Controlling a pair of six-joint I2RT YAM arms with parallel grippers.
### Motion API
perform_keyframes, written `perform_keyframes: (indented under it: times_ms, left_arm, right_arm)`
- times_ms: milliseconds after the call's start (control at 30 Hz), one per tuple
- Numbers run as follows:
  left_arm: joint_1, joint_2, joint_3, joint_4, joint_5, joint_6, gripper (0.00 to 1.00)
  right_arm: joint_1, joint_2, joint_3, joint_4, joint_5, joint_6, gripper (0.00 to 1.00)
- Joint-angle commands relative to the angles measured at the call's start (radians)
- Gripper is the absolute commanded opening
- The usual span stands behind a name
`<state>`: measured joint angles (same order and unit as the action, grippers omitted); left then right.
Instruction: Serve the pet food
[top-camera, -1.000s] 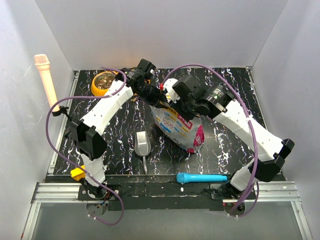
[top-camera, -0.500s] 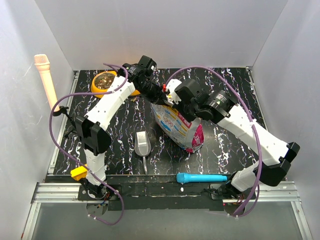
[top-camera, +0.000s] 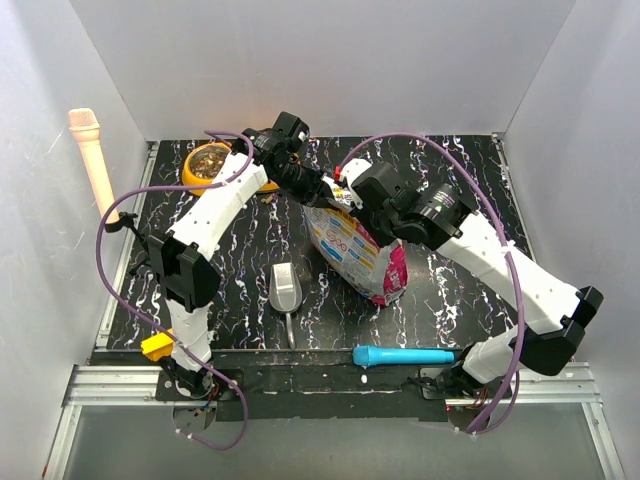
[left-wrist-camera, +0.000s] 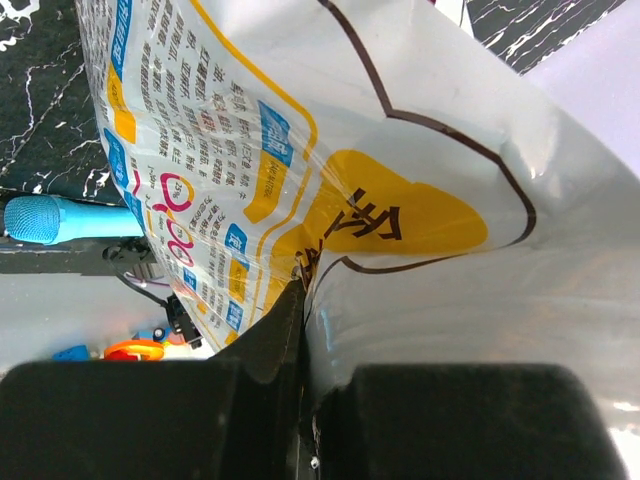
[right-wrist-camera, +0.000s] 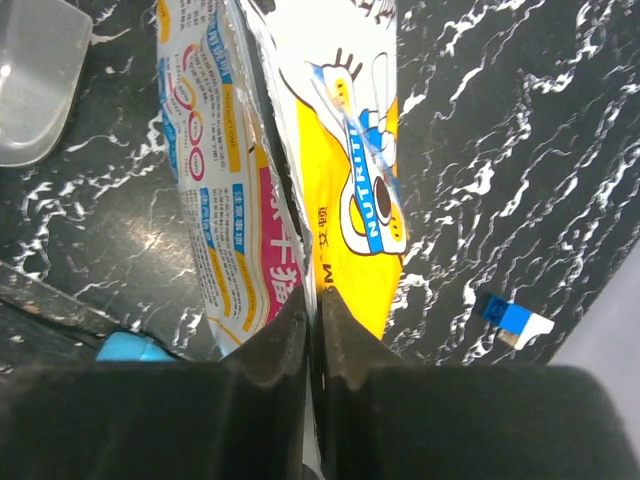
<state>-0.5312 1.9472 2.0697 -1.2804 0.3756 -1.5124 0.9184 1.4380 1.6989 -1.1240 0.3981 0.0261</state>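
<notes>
The printed silvery pouch (top-camera: 362, 258) lies tilted in mid-table with its top end raised. My left gripper (top-camera: 312, 188) is shut on the pouch's top edge from the left; in the left wrist view the pouch (left-wrist-camera: 300, 150) fills the frame with its edge pinched between the fingers (left-wrist-camera: 250, 400). My right gripper (top-camera: 347, 198) is shut on the same top edge from the right; the pouch also shows in the right wrist view (right-wrist-camera: 350, 180). Brown kibble (top-camera: 208, 160) lies in the orange bowl (top-camera: 190, 178) at far left. No kibble is visible inside the pouch.
A grey metal scoop (top-camera: 285, 290) lies left of the pouch, also seen in the right wrist view (right-wrist-camera: 30, 90). A blue tool (top-camera: 405, 355) lies at the near edge. A beige pole (top-camera: 92, 150) leans at the left wall. A small blue block (right-wrist-camera: 510, 318) sits on the table.
The left gripper has stayed almost in place with the pouch's top edge. The right arm's elbow has shifted outward. The pouch's lower end has stayed put.
</notes>
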Motion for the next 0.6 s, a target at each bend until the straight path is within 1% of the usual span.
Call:
perform_keyframes:
  times_ms: [0, 33, 67, 100, 167, 233, 333, 400, 467, 533, 567]
  left_arm:
    - [0.063, -0.091, 0.03, 0.147, -0.032, -0.055, 0.0]
    - [0.063, -0.102, 0.015, 0.164, -0.024, -0.051, 0.0]
    - [0.06, -0.108, -0.002, 0.174, -0.023, -0.048, 0.07]
    - [0.056, -0.116, -0.014, 0.174, -0.029, -0.046, 0.19]
    - [0.037, -0.134, -0.042, 0.174, -0.038, -0.042, 0.29]
    - [0.03, -0.145, -0.075, 0.174, -0.041, -0.035, 0.36]
    - [0.031, -0.154, -0.121, 0.196, -0.059, -0.04, 0.36]
    - [0.039, -0.146, -0.111, 0.205, -0.098, -0.025, 0.35]
    - [0.057, -0.123, -0.068, 0.196, -0.128, 0.001, 0.34]
    - [0.071, -0.094, -0.004, 0.187, -0.159, 0.038, 0.29]
    - [0.074, -0.077, 0.021, 0.179, -0.168, 0.056, 0.24]
  right_arm:
    - [-0.004, -0.037, -0.002, -0.08, 0.119, -0.005, 0.02]
    - [-0.004, -0.042, 0.002, -0.092, 0.146, -0.012, 0.01]
    - [-0.003, -0.05, 0.007, -0.094, 0.15, -0.015, 0.01]
    - [-0.003, -0.062, 0.007, -0.092, 0.151, -0.021, 0.01]
    - [0.005, -0.1, -0.001, -0.042, 0.154, -0.023, 0.01]
    - [0.01, -0.145, -0.007, 0.01, 0.102, -0.074, 0.01]
    - [0.017, -0.189, -0.028, 0.067, 0.033, -0.1, 0.01]
    - [0.02, -0.205, -0.039, 0.081, 0.016, -0.104, 0.01]
    - [0.02, -0.214, -0.051, 0.081, 0.004, -0.107, 0.01]
    - [0.023, -0.22, -0.061, 0.072, -0.001, -0.106, 0.01]
    - [0.023, -0.226, -0.068, 0.07, 0.002, -0.107, 0.01]
